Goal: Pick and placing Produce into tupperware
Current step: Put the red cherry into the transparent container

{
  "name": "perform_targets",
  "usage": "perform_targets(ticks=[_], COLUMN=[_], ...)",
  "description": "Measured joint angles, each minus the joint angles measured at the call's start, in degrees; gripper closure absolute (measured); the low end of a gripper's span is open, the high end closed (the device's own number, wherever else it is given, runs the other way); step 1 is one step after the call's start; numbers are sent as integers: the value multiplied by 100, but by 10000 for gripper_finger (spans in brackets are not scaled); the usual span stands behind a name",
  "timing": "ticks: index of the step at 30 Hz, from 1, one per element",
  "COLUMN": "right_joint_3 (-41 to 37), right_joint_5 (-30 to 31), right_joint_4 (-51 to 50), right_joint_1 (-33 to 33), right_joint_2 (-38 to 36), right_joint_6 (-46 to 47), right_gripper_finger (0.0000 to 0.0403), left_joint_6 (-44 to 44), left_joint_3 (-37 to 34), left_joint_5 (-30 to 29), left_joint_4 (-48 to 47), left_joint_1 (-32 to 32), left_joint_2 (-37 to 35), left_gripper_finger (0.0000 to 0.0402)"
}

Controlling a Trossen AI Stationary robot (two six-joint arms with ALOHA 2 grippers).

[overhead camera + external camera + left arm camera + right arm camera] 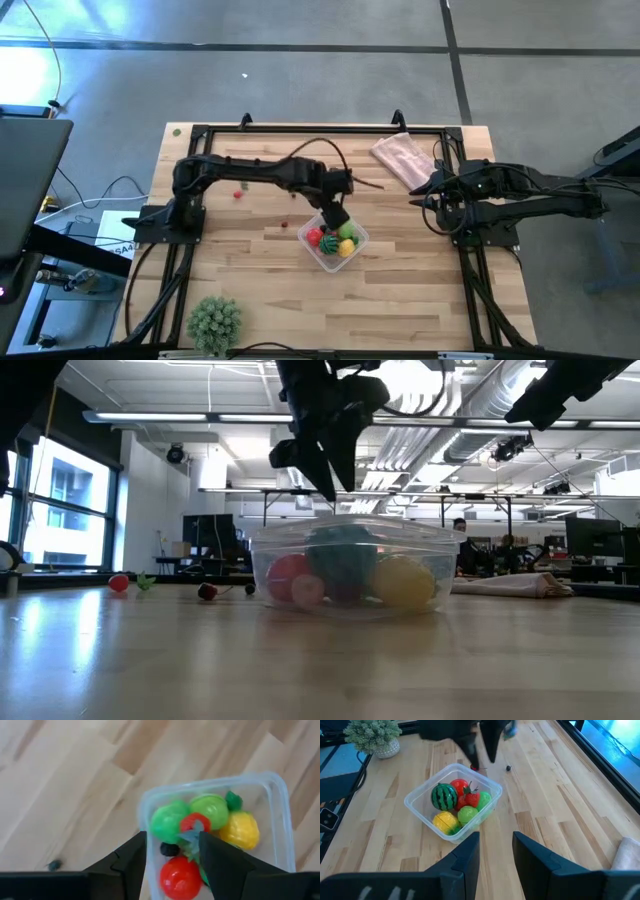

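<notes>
Above the tupperware [334, 243], left pincer [172, 851] hovers, fingers parted, gripping nothing. Produce [456, 806] sits inside. Right pincer [495, 851] waits at 3 o'clock above the tabletop [420, 300], parted and empty.

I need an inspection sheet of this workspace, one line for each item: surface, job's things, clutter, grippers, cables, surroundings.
Surface: wooden table, light planks.
Job's things: clear tupperware holds a striped green piece, red, green and yellow produce; small red pieces lie loose on the table.
Clutter: pink cloth at the far edge; spiky plant at the near edge.
Grippers: left gripper open above the tupperware, nothing held; right gripper open, empty, waits at the right side.
Cables: white cable left of the table.
Surroundings: office room, desks behind.
</notes>
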Motion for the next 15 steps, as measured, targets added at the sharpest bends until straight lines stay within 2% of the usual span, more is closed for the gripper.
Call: perform_targets(ticks=[5,15], right_joint_3=[1,1], right_joint_5=[0,0], right_joint_4=[-2,-2], right_joint_1=[0,-1], right_joint_2=[0,0], right_joint_6=[0,-2], right_gripper_finger=[297,297], left_joint_6=[-28,209], left_joint_3=[0,2], left_joint_5=[-3,-622], left_joint_4=[-237,-578], left_joint_1=[229,331], left_joint_2=[-237,-758], left_gripper_finger=[236,236])
